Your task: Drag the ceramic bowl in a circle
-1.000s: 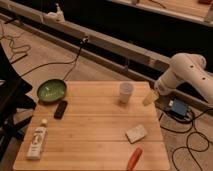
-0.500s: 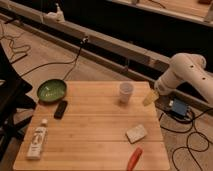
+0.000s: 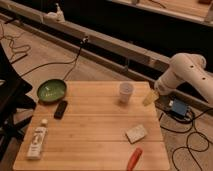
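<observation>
The ceramic bowl [image 3: 51, 90], a shallow green dish with a darker rim, sits at the far left corner of the wooden table [image 3: 95, 135]. My gripper [image 3: 149, 98] hangs off the white arm [image 3: 182, 75] by the table's far right edge, just right of the white cup [image 3: 125, 92] and a whole table width from the bowl. Its fingers stand open, with nothing between them.
A black remote [image 3: 60, 109] lies just in front of the bowl. A white bottle [image 3: 36, 141] lies at the near left, a pale sponge [image 3: 136, 133] and a red tool [image 3: 134, 158] at the near right. A blue box [image 3: 178, 108] and cables are on the floor at right.
</observation>
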### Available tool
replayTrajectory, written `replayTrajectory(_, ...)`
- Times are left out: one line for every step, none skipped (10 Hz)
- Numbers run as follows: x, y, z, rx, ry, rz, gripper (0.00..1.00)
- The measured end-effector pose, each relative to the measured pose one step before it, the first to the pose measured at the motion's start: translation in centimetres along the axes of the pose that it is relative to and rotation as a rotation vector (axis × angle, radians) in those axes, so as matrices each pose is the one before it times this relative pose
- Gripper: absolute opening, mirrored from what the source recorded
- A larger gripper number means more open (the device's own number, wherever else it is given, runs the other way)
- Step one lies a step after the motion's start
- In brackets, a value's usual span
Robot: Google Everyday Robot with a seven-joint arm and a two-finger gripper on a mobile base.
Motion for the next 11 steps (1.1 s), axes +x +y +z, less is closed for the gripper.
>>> replayTrajectory(0.007, -0.011, 0.011, 0.00034, 0.00031, -0.00025, 0.8)
replayTrajectory(-0.051, -0.019, -0.044, 0.0017, 0.00017, -0.01298, 0.8)
replayTrajectory(-0.21, -0.054, -0.323, 0.00963, 0.00284, -0.03058, 0.8)
replayTrajectory(-0.218, 0.044, -0.615, 0.01555, 0.0216, -0.0637, 0.8)
replayTrajectory(-0.832, 0.262, -0.765, 0.02084, 0.02637, -0.09189, 0.8)
replayTrajectory(-1.225, 0.311, -0.719, 0.02364, 0.02976, -0.10436, 0.8)
replayTrajectory(-1.432, 0.353, -0.551, 0.02017, 0.02618, -0.09652, 0.8)
replayTrajectory(-1.56, 0.453, -0.36, 0.0167, 0.03054, -0.103, 0.8)
replayTrajectory(-1.742, 0.712, -0.007, 0.00629, 0.02432, -0.09239, 0.8)
replayTrajectory(-2.834, 1.151, 0.554, -0.00453, 0.01814, -0.10526, 0.8)
replayTrajectory(-3.246, 1.275, 0.837, -0.012, 0.0085, -0.09431, 0.8)
